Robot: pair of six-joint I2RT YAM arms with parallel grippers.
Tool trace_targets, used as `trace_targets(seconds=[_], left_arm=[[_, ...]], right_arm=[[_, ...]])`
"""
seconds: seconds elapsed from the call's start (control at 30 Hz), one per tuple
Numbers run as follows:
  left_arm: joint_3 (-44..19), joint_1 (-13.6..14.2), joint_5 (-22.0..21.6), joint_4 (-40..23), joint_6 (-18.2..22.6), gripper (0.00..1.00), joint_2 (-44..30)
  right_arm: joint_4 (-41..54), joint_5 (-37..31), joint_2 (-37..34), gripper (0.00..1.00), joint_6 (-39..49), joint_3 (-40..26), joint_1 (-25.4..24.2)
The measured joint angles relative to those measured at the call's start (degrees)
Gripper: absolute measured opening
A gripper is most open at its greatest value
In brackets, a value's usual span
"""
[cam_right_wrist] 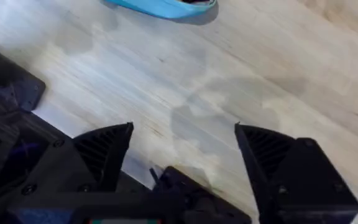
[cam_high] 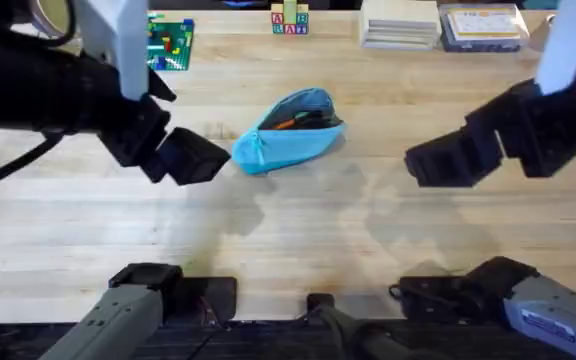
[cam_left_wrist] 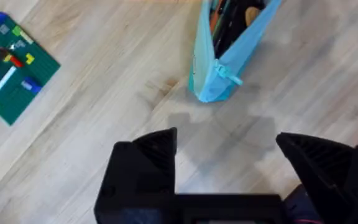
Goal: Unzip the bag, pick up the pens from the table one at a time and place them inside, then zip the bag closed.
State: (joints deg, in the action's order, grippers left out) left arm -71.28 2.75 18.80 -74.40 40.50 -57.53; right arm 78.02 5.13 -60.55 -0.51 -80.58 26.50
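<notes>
The light blue bag (cam_high: 290, 138) lies in the middle of the table (cam_high: 298, 240) with its zipper open. Dark pens (cam_high: 308, 117) show inside the opening beside something orange. In the left wrist view the bag's tapered end (cam_left_wrist: 209, 81) points toward my fingers, and the pens (cam_left_wrist: 227, 25) sit in its mouth. My left gripper (cam_high: 208, 158) hovers open just left of the bag, holding nothing (cam_left_wrist: 225, 140). My right gripper (cam_high: 423, 165) hangs open to the bag's right, well apart from it, also holding nothing (cam_right_wrist: 184, 127). The bag's edge (cam_right_wrist: 166, 6) shows in the right wrist view.
A green brick baseplate (cam_high: 171, 42) with loose bricks lies at the back left (cam_left_wrist: 14, 68). Letter blocks (cam_high: 290, 20) and two flat boxes (cam_high: 400, 22) (cam_high: 481, 27) stand along the far edge. The arm bases line the near edge.
</notes>
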Motion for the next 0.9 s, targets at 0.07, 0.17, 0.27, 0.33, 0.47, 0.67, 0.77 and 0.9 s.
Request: trace_targets(seconds=[0.07,0.17,0.27,0.33,0.47,0.67,0.77,0.9], left_arm=[[0.0,-2.4,2.5,-1.0,2.6,0.993,0.0],[0.0,-6.9,6.2,-3.4,7.1,0.993,0.0],[0.0,-10.9,8.7,-4.8,10.9,0.993,0.0],[0.0,-13.3,10.1,-5.4,13.5,0.993,0.0],[0.0,-17.9,13.2,-6.1,18.3,0.993,-0.1],[0.0,-23.6,18.1,-7.5,24.4,0.992,-2.4],[0.0,-26.0,20.4,-7.8,26.7,0.993,-4.9],[0.0,-27.8,22.8,-8.2,29.7,0.993,-8.0]], right_arm=[[-0.1,0.0,-0.7,0.998,-1.8,0.0,0.0],[-1.7,0.0,-1.1,0.998,-4.4,0.0,0.1],[-3.6,0.0,-1.1,0.998,-6.5,0.0,1.0],[-4.6,-0.2,-1.1,0.998,-8.1,0.0,1.9],[-5.3,-2.2,-1.5,0.998,-11.9,0.0,4.4],[-7.3,-5.2,-3.9,0.998,-15.9,0.0,9.6],[-8.7,-6.9,-5.4,0.998,-17.9,0.0,12.5],[-10.4,-9.6,-7.5,0.998,-21.0,0.0,16.4]])
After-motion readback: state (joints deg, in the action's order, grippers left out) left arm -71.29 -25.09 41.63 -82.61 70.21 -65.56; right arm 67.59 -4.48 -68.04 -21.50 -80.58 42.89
